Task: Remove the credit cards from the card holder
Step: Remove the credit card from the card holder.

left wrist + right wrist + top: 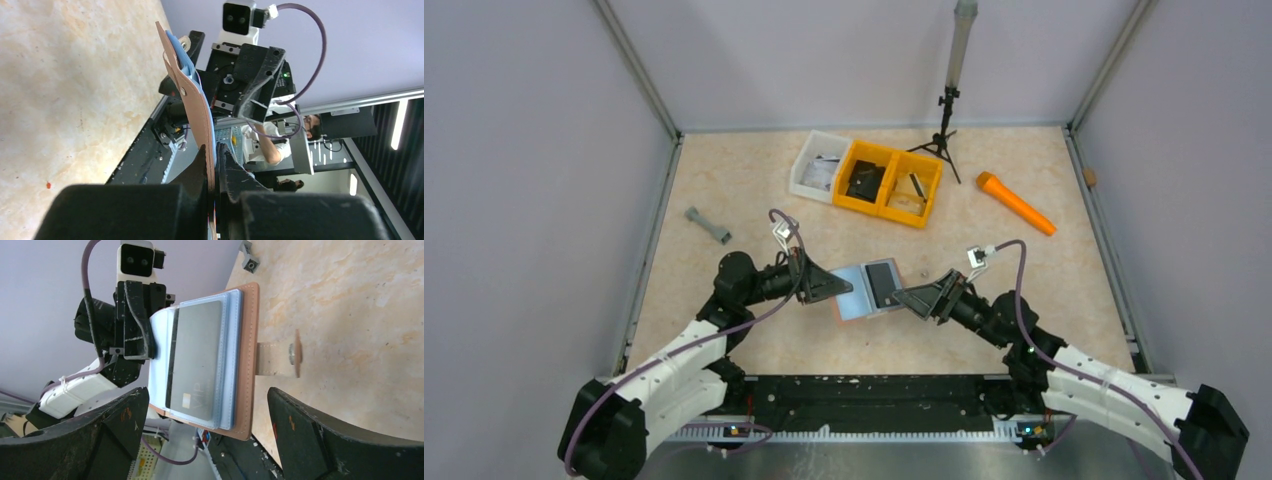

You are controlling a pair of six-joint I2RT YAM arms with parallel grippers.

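Beige tabletop (1044, 290) below; left end effector (843, 289) pinches card holder (855, 305) edge.

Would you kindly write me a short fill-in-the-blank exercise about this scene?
1. The card holder is clamped by the ___ arm's jaws.
2. The right gripper has its jaws ___.
3. The card showing in the holder is ___ in colour.
4. Beside the yellow bins stands a ___ bin.
Missing: left; open; grey; white.

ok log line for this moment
left gripper: shut on card holder edge, holder open | right gripper: open, facing it | grey card: in holder, not yet out
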